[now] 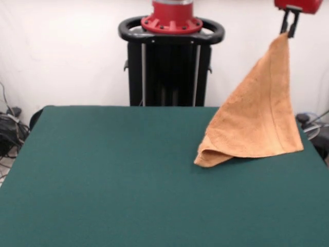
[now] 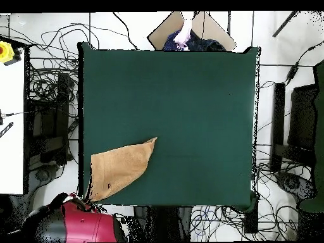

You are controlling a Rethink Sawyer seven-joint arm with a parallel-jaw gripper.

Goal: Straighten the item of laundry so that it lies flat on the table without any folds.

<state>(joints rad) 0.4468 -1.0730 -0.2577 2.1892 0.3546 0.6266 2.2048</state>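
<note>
The orange-tan towel (image 1: 257, 123) hangs by one corner from my gripper (image 1: 289, 31) at the upper right of the front view. It spreads down in a cone, and its lower edge rests folded on the dark green table (image 1: 103, 175) near the right edge. The gripper is shut on the towel's top corner, high above the table. In the overhead view the towel (image 2: 120, 168) lies over the table's (image 2: 190, 101) lower left corner, next to the red arm (image 2: 82, 224). No label or band stripes show.
The robot's black pedestal (image 1: 169, 67) stands behind the table's far edge. Cables and equipment lie on the floor around the table (image 2: 44, 95). An open cardboard box with cloths in it shows at the top edge of the overhead view.
</note>
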